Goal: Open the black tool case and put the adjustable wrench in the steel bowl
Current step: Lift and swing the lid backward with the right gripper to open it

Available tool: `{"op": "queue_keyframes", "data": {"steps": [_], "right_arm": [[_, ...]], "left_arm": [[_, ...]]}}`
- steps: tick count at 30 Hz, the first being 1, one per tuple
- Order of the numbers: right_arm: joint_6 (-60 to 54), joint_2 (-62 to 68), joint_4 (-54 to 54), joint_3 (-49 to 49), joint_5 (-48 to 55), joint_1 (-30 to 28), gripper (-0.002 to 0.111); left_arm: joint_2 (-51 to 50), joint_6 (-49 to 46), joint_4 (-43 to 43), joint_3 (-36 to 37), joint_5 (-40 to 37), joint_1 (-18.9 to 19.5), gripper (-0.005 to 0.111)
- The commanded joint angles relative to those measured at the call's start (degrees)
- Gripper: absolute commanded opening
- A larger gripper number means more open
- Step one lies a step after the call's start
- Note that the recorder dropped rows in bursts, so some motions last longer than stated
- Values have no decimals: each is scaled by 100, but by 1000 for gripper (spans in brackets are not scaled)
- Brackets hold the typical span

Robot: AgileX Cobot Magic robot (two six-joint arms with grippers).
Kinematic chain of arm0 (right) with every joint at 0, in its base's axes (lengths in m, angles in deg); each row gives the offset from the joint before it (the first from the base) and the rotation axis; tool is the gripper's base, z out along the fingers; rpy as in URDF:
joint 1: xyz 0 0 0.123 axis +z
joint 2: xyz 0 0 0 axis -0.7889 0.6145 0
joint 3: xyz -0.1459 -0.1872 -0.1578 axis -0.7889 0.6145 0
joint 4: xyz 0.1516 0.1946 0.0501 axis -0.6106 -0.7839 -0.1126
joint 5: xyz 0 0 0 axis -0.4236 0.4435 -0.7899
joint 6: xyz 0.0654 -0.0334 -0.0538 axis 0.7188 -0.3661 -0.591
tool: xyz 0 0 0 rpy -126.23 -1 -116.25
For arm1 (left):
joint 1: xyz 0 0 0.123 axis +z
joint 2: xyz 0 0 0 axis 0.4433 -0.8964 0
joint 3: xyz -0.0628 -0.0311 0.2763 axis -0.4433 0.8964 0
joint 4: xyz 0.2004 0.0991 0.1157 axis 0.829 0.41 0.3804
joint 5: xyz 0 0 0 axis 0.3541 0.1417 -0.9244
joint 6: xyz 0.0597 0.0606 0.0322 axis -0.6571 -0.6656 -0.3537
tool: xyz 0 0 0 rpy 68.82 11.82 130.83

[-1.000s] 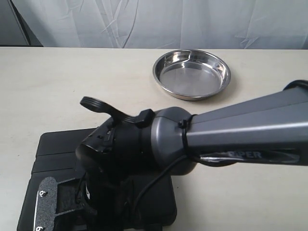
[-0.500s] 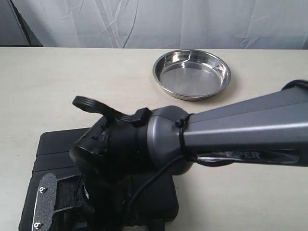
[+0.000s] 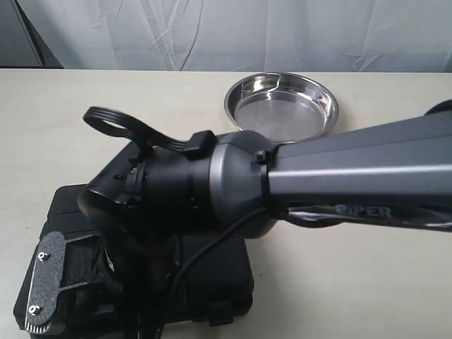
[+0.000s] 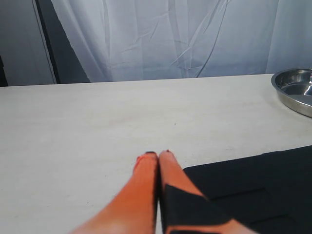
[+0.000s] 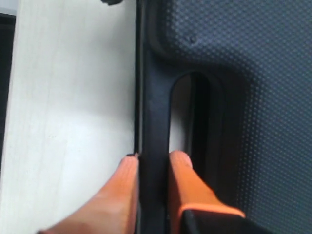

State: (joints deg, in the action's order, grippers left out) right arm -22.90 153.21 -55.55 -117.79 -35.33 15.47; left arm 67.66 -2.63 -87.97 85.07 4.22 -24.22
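Right gripper [image 5: 155,158]: we note its two orange fingers set only as far apart as the bar between them, pinching the carry handle [image 5: 155,112] of the black tool case [image 3: 219,279]. One finger sits on the desk side of the bar, the other reaches through the handle slot, and both touch it. The right arm [image 3: 353,176] stretches in from the right edge of the exterior view, crosses the middle and tips its wrist down over the case's near left part, hiding much of the lid. Left gripper [image 4: 158,156]: fingers pressed together with nothing between them, held high over the bare desk [image 3: 63,120], tips just beside the case's edge. The case is tilted at the near left, its handle side lifted off the desk. The steel bowl [image 3: 281,107] stands upright at the far middle of the desk, well apart from the case, and we see only reflections in its bottom.
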Motion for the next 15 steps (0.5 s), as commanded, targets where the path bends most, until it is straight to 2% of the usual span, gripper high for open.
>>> {"op": "queue_keyframes", "data": {"steps": [1, 15], "right_arm": [[319, -197, 686, -94, -159, -16, -1], [604, -496, 1187, -145, -334, -16, -1]], "left_arm": [[32, -3, 3, 28, -6, 14, 0], [32, -3, 3, 28, -6, 14, 0]]}}
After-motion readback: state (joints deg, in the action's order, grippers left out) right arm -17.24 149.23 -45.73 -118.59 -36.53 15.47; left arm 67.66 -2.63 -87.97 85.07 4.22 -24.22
